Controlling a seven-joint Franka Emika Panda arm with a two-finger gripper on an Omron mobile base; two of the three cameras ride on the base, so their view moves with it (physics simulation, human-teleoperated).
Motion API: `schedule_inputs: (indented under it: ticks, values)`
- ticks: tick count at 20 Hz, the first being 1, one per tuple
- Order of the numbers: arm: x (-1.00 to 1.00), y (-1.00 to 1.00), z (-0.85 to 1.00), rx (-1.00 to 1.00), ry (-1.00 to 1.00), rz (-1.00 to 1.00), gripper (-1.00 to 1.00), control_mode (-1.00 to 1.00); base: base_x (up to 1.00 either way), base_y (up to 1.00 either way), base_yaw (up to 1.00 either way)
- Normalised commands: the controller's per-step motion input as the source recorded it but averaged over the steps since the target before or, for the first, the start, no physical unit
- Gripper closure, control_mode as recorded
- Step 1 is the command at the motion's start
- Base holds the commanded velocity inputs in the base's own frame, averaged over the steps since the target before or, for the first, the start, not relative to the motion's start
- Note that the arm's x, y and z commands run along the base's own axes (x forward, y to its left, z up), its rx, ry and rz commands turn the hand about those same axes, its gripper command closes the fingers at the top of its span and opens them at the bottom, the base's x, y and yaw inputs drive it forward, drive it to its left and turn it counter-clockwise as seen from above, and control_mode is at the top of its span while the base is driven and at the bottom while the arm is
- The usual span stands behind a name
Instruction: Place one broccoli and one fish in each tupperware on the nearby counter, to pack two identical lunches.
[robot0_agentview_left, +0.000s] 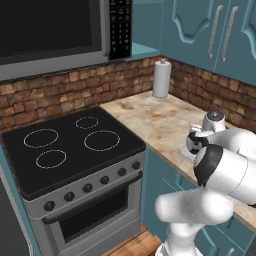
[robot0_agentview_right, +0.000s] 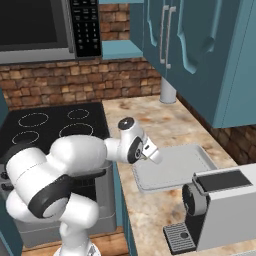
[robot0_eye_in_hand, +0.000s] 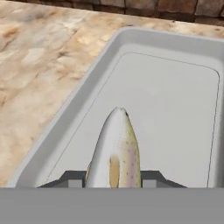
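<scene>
Hand view, end effector (robot0_eye_in_hand: 114, 180) clenched on fish (robot0_eye_in_hand: 116, 151), inside tupperware (robot0_eye_in_hand: 61, 127) near its rim, bare floor ahead

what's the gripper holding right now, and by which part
A fish, pinched between the gripper fingers near one end, its body pointing out over the tupperware.

one tupperware (robot0_agentview_right: 197, 159), one fish (robot0_eye_in_hand: 116, 151), one coffee machine (robot0_agentview_right: 222, 207), one paper towel roll (robot0_agentview_left: 161, 78), one stove (robot0_agentview_left: 70, 150), one microwave (robot0_agentview_left: 55, 32), four burner rings
</scene>
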Motion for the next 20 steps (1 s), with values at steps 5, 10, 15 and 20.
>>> schedule_inputs:
  ticks: [5, 10, 15, 20]
  values:
    - [0.19, -0.24, -0.2, 0.0, 0.0, -0.08, 1.0, -1.0, 0.0, 0.0, 0.0]
    - [0.02, -0.3, -0.2, 0.0, 0.0, -0.05, 1.0, -1.0, 0.0, 0.0, 0.0]
    - [0.2, -0.25, -0.27, 0.01, 0.0, -0.02, 1.0, -1.0, 0.0, 0.0, 0.0]
    - [0.39, -0.43, -0.11, 0.02, 0.0, -0.01, 1.0, -1.0, 0.0, 0.0, 0.0]
